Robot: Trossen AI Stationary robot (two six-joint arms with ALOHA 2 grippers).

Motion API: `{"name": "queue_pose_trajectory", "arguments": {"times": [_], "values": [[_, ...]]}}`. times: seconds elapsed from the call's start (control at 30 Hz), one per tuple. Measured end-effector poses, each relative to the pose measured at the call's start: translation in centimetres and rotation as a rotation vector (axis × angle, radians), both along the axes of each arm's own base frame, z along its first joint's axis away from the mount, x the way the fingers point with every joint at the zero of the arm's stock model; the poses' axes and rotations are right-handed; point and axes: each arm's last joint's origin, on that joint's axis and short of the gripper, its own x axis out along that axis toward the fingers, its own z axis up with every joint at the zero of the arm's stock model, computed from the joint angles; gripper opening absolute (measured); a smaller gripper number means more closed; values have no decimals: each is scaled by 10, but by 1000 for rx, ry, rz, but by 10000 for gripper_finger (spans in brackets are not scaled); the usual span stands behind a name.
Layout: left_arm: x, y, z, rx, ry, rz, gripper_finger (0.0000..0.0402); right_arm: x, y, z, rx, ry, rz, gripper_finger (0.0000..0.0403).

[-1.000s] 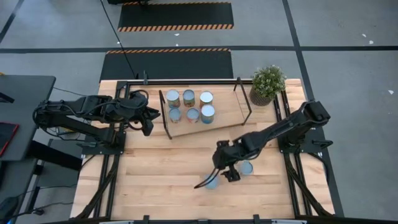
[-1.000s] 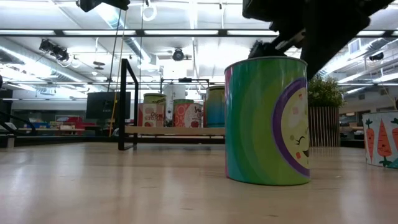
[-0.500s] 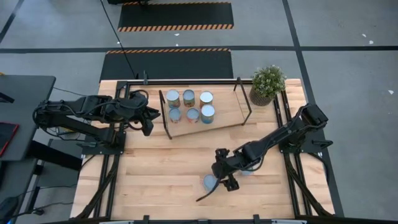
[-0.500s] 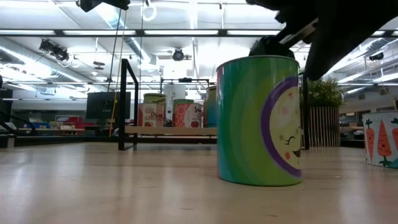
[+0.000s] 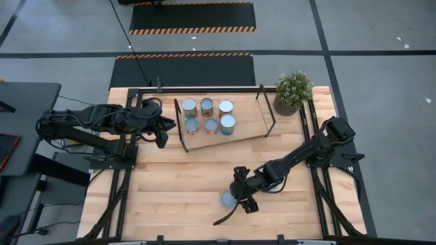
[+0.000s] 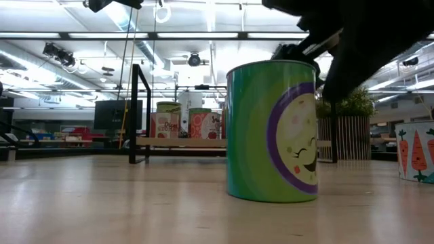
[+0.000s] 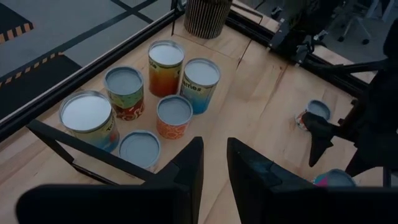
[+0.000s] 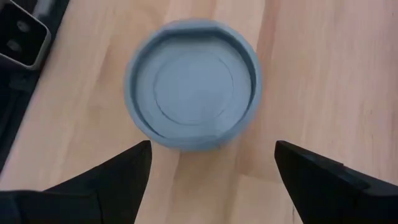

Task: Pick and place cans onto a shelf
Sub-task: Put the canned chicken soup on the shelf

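A green-labelled can [image 6: 271, 132] with a blue-grey top [image 8: 193, 93] stands upright on the table near its front edge [image 5: 227, 199]. My right gripper [image 5: 236, 197] hangs over it, open and pointing down, the can's top [image 8: 212, 149] ahead of its fingertips. A second can with carrots on its label [image 6: 417, 152] stands to the right. Several cans [image 5: 208, 116] stand on the slanted light-wood shelf [image 5: 245, 122]. My left gripper [image 5: 163, 129] waits left of the shelf, slightly open and empty [image 7: 215, 168]. My right gripper's fingers [image 8: 118, 180] stand wide just short of the green can's rim [image 8: 245, 124], coming from above. In the low view a dark finger [image 6: 298, 53] shows right at the can's top edge. I cannot tell whether it touches the can.
A potted plant [image 5: 293, 92] stands at the table's far right corner. The shelf's black rod frames [image 5: 178, 126] rise at both its ends. Bare wood lies between the shelf and the green can.
My right gripper has gone toward the table's near left, coming over the green can. The can has shifted a little toward the table's left and turned about, staying upright on the table.
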Motion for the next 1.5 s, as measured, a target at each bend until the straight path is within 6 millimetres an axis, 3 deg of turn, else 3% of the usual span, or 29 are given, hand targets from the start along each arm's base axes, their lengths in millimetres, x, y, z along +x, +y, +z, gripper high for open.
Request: {"name": "queue_pose_trajectory", "arguments": {"times": [0.43, 1.5], "values": [[2, 0, 3, -4, -40, 0, 78, 8, 6, -12, 19, -31, 21, 347], [3, 0, 4, -4, -49, 0, 78, 13, 4, -9, 19, -80, 23, 347]]}}
